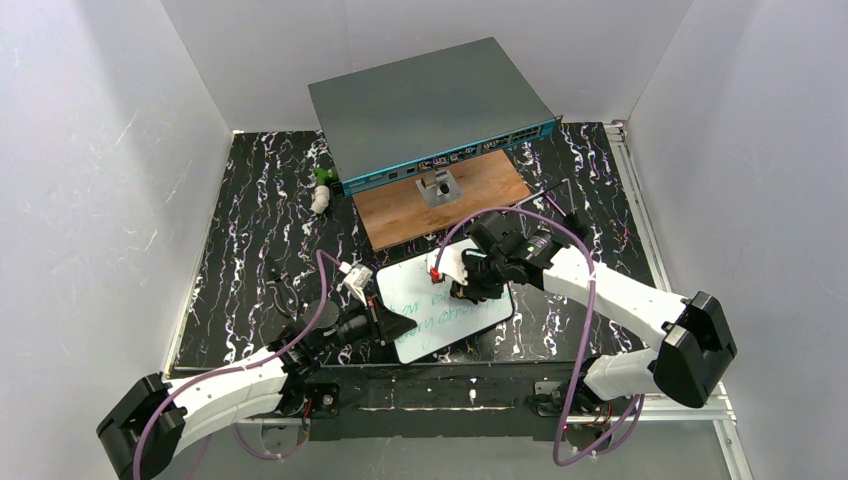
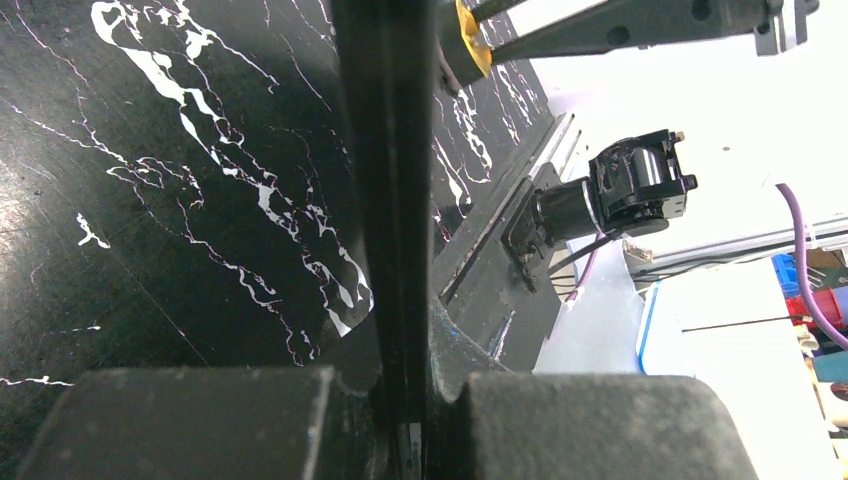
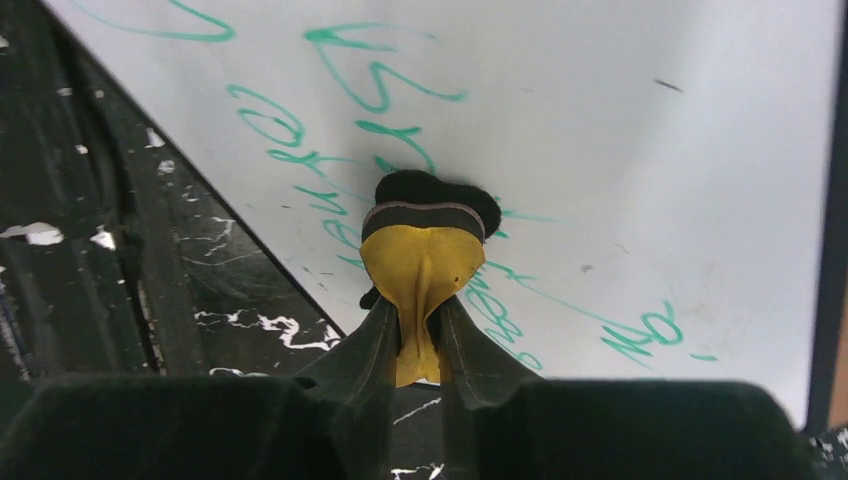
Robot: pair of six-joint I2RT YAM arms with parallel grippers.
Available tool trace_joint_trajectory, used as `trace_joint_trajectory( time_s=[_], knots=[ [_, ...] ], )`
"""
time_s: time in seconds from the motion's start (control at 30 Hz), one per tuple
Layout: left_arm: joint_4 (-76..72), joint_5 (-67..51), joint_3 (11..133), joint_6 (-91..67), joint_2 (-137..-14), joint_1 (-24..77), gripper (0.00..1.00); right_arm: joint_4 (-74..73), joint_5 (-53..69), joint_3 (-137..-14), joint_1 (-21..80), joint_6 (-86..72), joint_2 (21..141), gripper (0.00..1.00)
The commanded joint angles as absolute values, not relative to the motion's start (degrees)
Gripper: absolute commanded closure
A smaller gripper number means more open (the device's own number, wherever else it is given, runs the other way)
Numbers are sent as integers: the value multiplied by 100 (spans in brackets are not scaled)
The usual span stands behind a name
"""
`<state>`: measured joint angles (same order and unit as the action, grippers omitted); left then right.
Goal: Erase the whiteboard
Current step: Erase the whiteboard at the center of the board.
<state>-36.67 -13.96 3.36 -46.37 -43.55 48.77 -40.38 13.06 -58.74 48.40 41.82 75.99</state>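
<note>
Green marker scribbles are running across the whiteboard (image 1: 445, 328), which is held up above the black marbled table (image 1: 250, 220) near the front edge, between the two arms and just in front of the wooden board (image 1: 440, 205). The left gripper (image 2: 405, 405) is clamping shut on the whiteboard's left edge, with the thin dark rim pinched between its pads, so it's basically working as a vice. The right gripper (image 3: 420, 345) is sitting almost closed, pinching a small yellow eraser (image 3: 420, 255) by its narrow end. The eraser's black felt tip (image 3: 430, 190) is pressing on the white surface right in the middle of the writing, with green letters showing on both sides of it. So I'm reading this as mid-wipe with plenty left to go. What I'm thinking for doing it well: the felt should be staying flat on the surface with steady, light pressure, going along the lines of writing in overlapping passes rather than dabbing. Since the eraser is being held by its thin end, I'm guessing a hard push is going to twist it in the pinch. Strokes heading toward the left clamp are risking a bump, and the left side shouldn't be letting go, or the whiteboard is probably going to drop.
</note>
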Motion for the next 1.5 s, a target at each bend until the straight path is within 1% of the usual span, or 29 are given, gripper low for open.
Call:
trace_joint_trajectory(
  time_s=[0.0, 0.13, 0.4, 0.57, 0.77, 0.97, 1.1, 1.2, 1.33, 1.47],
  knots=[
    [-3933, -1424, 402, -4441, -4233, 4907, 100, -3562, 621, -6004, 4706, 3830, 7548, 99],
    [-4013, -1446, 422, -4447, -4359, 4904, 100, -3450, 478, -6110, 4650, 3670, 7602, 99],
    [-4026, -1427, 438, -4456, -4444, 4904, 100, -3834, 1505, -5644, 4833, 4246, 7307, 99],
    [-4069, -1437, 444, -4467, -4511, 4904, 100, -3454, 852, -5535, 4820, 4117, 7276, 99],
    [-4015, -1425, 449, -4465, -4436, 4905, 100, -2916, -199, -5887, 4538, 3666, 7544, 99],
    [-3911, -1406, 458, -4461, -4321, 4911, 100, -3131, -81, -5978, 4467, 3642, 7609, 99],
    [-3940, -1365, 419, -4493, -4281, 4904, 100, -3582, 886, -5779, 4643, 4034, 7459, 99],
    [-3946, -1358, 437, -4494, -4301, 4904, 100, -3758, 1073, -5610, 4966, 4296, 7419, 99],
    [-3975, -1370, 457, -4518, -4341, 4906, 100, -3665, 841, -5765, 5106, 4102, 7584, 99],
    [-3949, -1363, 457, -4540, -4325, 4904, 100, -3172, -111, -6009, 4989, 3675, 7758, 99]
  ],
)
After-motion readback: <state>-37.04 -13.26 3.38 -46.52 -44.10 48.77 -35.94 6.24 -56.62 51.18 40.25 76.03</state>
